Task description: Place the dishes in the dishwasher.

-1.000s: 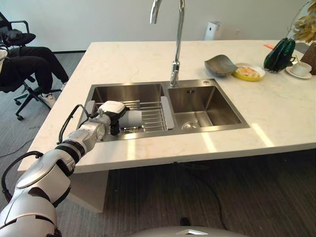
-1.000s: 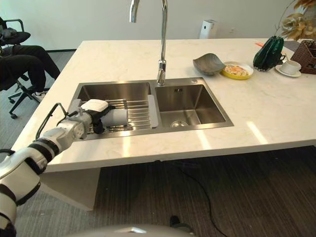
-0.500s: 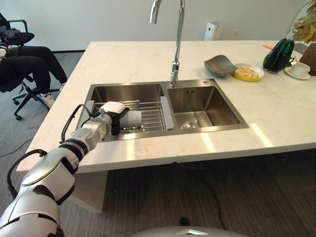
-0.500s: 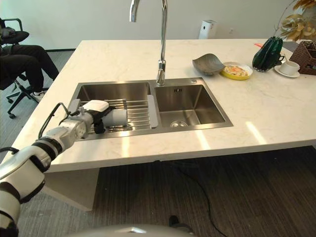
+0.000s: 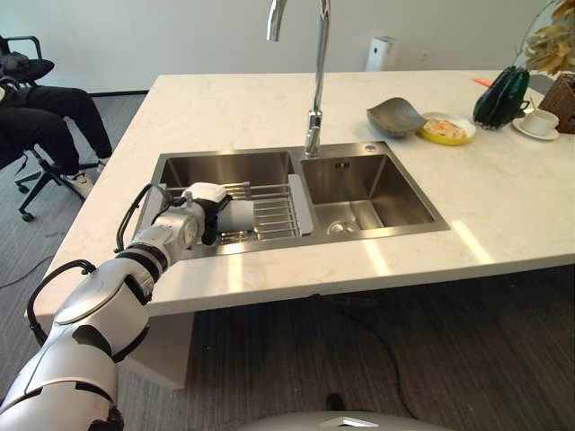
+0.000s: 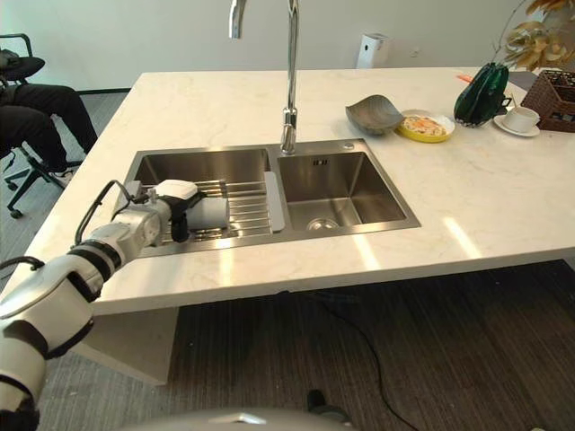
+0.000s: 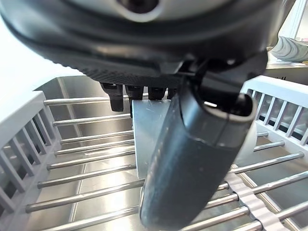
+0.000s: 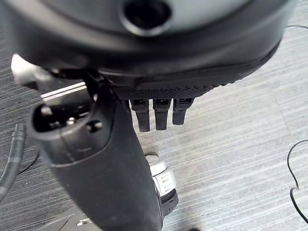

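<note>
On the table point(image 5: 269, 108), a rack point(image 5: 269, 211) is laid across the left sink point(image 5: 229, 169) at nine o'clock. A grey cylindrical container lies there between the open fingers of the left hand point(image 5: 205, 208) (presumably for lifting). The right hand point(image 8: 120, 159) hangs relaxed, empty.

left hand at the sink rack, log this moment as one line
left hand: open around pale container | container: on rack, left sink basin | right hand: open, idle
</note>
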### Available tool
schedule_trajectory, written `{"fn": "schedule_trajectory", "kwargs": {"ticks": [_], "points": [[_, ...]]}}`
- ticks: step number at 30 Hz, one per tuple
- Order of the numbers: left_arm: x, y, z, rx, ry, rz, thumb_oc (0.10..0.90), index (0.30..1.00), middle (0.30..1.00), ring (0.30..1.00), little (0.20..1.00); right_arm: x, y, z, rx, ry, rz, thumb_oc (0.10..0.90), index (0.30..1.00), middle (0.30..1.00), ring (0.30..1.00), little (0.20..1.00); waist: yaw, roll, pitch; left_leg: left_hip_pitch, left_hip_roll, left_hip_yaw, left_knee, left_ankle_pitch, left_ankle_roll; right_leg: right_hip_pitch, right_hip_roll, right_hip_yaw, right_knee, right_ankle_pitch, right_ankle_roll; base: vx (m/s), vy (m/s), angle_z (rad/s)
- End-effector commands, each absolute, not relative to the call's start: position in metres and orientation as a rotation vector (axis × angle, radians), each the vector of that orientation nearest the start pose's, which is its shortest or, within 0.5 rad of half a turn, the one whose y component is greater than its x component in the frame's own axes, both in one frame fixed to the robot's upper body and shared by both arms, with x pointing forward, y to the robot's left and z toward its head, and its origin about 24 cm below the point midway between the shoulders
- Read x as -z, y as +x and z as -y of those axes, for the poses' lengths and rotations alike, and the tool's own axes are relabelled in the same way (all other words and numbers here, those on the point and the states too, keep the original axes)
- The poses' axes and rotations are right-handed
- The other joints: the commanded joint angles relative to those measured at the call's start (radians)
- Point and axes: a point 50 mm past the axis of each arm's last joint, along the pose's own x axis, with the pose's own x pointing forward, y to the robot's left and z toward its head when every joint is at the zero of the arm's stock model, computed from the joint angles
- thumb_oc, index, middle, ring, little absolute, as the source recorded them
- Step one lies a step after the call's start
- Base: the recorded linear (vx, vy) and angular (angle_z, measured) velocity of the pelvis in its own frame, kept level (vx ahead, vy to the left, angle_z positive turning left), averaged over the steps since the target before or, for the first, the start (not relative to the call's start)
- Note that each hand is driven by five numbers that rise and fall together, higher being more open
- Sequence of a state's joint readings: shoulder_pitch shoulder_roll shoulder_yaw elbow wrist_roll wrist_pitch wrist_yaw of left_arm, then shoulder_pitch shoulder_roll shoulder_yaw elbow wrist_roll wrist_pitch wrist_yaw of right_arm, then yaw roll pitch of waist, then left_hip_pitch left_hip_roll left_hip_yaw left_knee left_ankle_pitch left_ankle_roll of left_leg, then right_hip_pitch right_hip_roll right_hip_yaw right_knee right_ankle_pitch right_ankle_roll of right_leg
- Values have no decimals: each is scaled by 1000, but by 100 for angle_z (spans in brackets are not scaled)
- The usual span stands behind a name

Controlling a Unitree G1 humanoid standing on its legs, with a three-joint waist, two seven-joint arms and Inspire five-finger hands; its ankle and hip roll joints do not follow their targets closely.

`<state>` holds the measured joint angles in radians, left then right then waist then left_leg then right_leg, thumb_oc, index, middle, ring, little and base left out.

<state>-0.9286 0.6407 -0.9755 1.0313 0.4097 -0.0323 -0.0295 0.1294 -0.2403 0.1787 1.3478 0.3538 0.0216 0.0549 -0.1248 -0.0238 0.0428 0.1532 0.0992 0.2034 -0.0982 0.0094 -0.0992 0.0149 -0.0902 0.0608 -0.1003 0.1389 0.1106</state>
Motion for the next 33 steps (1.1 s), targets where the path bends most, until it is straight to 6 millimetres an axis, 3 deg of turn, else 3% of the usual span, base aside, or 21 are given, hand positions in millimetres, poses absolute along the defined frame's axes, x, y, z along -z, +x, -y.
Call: {"fn": "schedule_trajectory", "kwargs": {"ticks": [1,7,13,17,19,24,27,31,33], "points": [[-164,414,-220,159,1750,-150,413,319,319,319,319,161,40,269,263,-73,-1399,800,900,900,900,900,-13,78,77,3,-17,-28,11,-88,32,-9,-38,-49,13,-63,124,0,0,0],[-155,413,-215,184,1731,-161,400,300,300,300,300,161,39,270,261,-80,-1410,800,900,900,900,900,-17,75,77,9,-15,-25,11,-92,32,-7,-37,-47,13,-65,121,0,0,0],[-160,414,-206,192,1729,-106,400,300,300,300,300,160,40,272,267,-83,-1400,800,900,900,900,900,-17,74,76,8,-10,-27,11,-90,28,-4,-34,-55,13,-69,117,0,0,0],[-177,416,-194,191,1755,20,400,300,300,300,300,160,40,273,269,-86,-1390,800,900,900,900,900,-16,74,75,9,-5,-33,11,-88,24,3,-32,-65,13,-73,116,0,0,0],[-197,412,-185,179,1744,183,400,300,300,300,300,160,39,273,271,-80,-1375,800,900,900,900,900,-9,74,70,13,0,-36,11,-86,20,13,-29,-76,13,-79,116,-17,-31,1],[-220,399,-184,114,1643,378,400,300,300,300,300,161,30,272,296,-66,-1375,800,900,900,900,900,-2,74,56,18,11,-51,11,-79,10,33,-25,-98,13,-94,111,10,-34,2],[-227,387,-170,144,1490,489,400,300,300,300,300,162,24,270,318,-43,-1377,800,900,900,900,900,9,72,42,20,26,-73,11,-67,1,55,-19,-121,13,-111,101,17,-65,14],[-270,352,-159,160,1154,728,400,300,300,300,300,163,18,265,325,-19,-1375,800,900,900,900,900,42,73,30,11,45,-125,11,-41,-14,87,-6,-163,13,-132,80,5,-90,23],[-269,351,-161,157,1151,724,400,300,300,300,300,162,18,267,325,-25,-1376,800,900,900,900,900,35,76,29,11,45,-128,11,-41,-15,89,-6,-166,13,-132,79,-25,-79,26]]}}
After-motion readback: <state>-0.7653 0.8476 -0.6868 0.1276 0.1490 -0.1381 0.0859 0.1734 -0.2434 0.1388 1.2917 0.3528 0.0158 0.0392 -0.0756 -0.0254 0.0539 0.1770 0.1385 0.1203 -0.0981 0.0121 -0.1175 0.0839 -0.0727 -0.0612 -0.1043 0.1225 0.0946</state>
